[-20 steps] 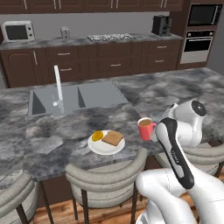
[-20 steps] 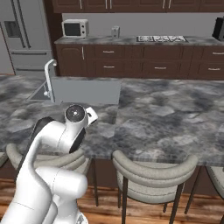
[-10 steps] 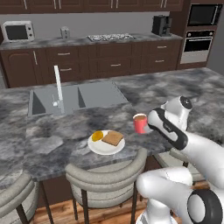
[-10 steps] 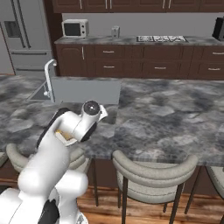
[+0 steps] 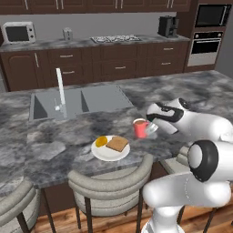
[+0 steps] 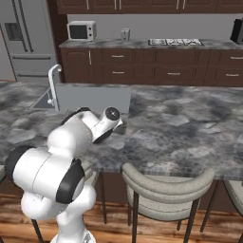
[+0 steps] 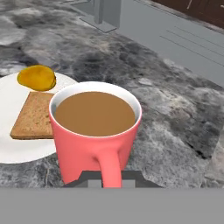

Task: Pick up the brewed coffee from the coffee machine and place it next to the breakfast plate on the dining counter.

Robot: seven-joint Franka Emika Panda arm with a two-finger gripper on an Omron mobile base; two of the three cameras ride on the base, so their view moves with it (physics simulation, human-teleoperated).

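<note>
The brewed coffee is a red mug full of brown liquid, low over the dining counter just right of the breakfast plate. My gripper is shut on its handle from the right. In the hand view the brewed coffee is close up, its handle between my gripper tips. Beside it, the breakfast plate carries toast and a yellow piece. I cannot tell whether the mug's base touches the stone. The coffee machine stands on the back counter.
The steel sink and tall tap lie behind the plate. Grey stools line the counter's near edge. A microwave and a wall oven are along the back wall. Bare stone stretches to the right.
The arm has swung lower and carried the mug a little left, closer to the plate. The grip on the handle is unchanged.
</note>
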